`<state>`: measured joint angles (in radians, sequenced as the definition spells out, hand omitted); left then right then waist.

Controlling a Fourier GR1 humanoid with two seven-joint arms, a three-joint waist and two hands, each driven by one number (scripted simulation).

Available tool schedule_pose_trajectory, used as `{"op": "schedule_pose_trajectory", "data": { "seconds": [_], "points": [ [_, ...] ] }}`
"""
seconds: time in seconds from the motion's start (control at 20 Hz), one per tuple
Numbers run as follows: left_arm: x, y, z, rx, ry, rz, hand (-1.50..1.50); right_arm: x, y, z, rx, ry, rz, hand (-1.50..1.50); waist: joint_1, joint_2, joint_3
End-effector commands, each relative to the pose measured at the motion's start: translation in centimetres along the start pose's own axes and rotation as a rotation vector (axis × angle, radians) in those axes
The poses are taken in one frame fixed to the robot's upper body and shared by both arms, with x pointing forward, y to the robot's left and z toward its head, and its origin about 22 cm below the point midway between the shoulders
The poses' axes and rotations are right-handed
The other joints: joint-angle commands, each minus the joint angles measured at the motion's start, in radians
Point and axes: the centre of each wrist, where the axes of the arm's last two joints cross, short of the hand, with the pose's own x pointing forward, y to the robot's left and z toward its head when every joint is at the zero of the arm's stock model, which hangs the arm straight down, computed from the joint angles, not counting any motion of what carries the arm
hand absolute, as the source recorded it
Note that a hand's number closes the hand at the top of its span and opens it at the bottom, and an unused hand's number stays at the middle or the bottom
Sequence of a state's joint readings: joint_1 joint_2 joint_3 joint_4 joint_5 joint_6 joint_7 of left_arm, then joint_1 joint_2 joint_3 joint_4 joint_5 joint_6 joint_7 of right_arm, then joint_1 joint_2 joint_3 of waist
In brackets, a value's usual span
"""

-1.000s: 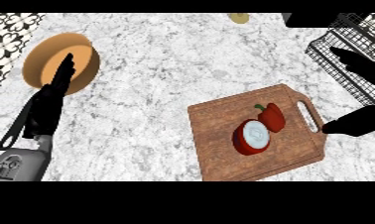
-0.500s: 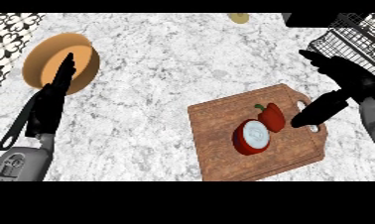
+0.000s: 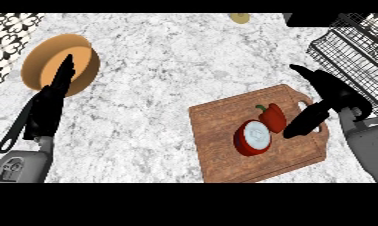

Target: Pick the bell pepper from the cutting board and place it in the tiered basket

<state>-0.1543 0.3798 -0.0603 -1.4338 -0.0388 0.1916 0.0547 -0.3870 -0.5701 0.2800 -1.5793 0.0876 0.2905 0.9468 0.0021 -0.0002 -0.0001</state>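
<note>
Right robot hand (image 3: 331, 96) moved in beside bell pepper (image 3: 274, 116) on cutting board (image 3: 221, 137), released, holding nothing; tiered basket (image 3: 343, 52) nearby.

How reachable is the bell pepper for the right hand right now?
Likely yes. The right hand hangs just right of the bell pepper on the cutting board, fingers open, nothing between them; the round red piece lies on its other side.

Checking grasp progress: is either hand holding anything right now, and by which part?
Nothing is held. The right hand is open beside the red bell pepper on the brown wooden cutting board; the left hand is open too.
</note>
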Motion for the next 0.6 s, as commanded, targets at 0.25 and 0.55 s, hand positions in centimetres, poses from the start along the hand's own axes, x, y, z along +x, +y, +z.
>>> {"op": "schedule_pose_trajectory", "data": {
  "seconds": [0.25,0.55],
  "points": [
    [-0.9,-0.4,0.2,0.002,0.003,0.008,0.0,0.0,3.6,0.1,-0.013,0.037,0.125,-1.5,-0.002,0.0,0.0],
    [-1.1,0.2,0.3,-0.001,0.009,0.011,0.0,1.1,0.4,0.4,-0.071,0.032,0.171,-1.5,0.001,0.0,0.0]
  ]
}}
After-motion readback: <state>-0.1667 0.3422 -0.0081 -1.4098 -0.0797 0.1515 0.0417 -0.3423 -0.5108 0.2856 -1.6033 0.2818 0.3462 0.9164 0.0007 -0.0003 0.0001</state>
